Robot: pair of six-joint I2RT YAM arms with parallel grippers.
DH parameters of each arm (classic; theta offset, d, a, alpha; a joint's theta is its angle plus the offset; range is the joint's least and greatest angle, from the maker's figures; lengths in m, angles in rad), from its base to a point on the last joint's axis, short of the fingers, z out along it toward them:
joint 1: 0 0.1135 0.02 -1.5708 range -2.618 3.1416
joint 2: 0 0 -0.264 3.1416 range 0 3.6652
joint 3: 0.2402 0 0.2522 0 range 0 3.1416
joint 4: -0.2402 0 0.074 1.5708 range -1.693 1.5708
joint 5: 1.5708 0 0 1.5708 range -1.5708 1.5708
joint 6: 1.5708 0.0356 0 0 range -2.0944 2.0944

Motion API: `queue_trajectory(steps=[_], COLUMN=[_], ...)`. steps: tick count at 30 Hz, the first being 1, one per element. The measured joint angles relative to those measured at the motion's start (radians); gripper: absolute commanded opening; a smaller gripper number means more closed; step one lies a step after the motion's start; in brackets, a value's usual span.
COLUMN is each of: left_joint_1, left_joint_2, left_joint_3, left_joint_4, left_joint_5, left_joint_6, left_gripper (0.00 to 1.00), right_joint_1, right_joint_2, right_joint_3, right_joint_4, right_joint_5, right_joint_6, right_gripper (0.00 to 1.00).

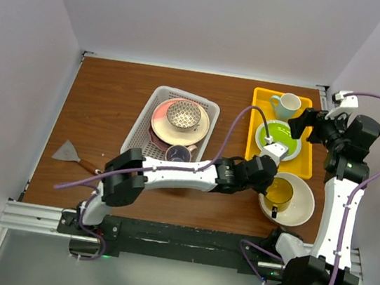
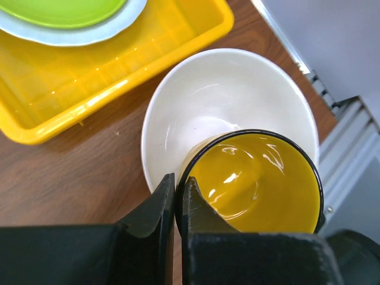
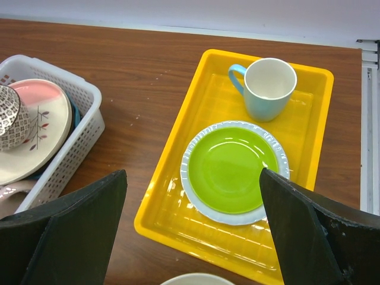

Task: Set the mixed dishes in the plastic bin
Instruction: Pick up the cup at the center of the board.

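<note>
Top external: left gripper [image 1: 273,188] at lower right of frame, on yellow mug [image 1: 280,193] held up over large cream bowl [image 1: 303,201]; plastic bin [image 1: 144,118] left of centre, holding plates and small patterned bowl [image 1: 183,115]; right gripper [image 1: 306,123] at upper right beside yellow tray [image 1: 258,99]. Left wrist: jaws pinched on mug wall, one finger inside, one outside; glossy yellow interior, dark rim. Right wrist: fingers spread wide, nothing held; green plate [image 3: 231,169] and blue mug [image 3: 270,86] on tray below. Step judged: grasp made, lift under way. Next calls for carry left, set-down in bin.
</note>
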Motion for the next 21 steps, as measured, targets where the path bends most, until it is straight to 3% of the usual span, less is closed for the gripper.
queue_trajectory(steps=[10,21], left_joint_1=[-0.007,0.012], left_joint_2=[-0.312,-0.517], left_joint_3=[-0.272,-0.491], left_joint_4=[0.097,0.099], left_joint_5=[-0.006,-0.031], left_joint_6=[0.001,0.023], left_gripper=[0.00,0.00], right_joint_1=[-0.003,-0.003], right_joint_2=[-0.002,-0.002], right_joint_3=[0.000,0.000], right_joint_4=[0.000,-0.001], right_joint_5=[-0.048,-0.081], right_joint_6=[-0.014,-0.021], right_gripper=[0.97,0.97])
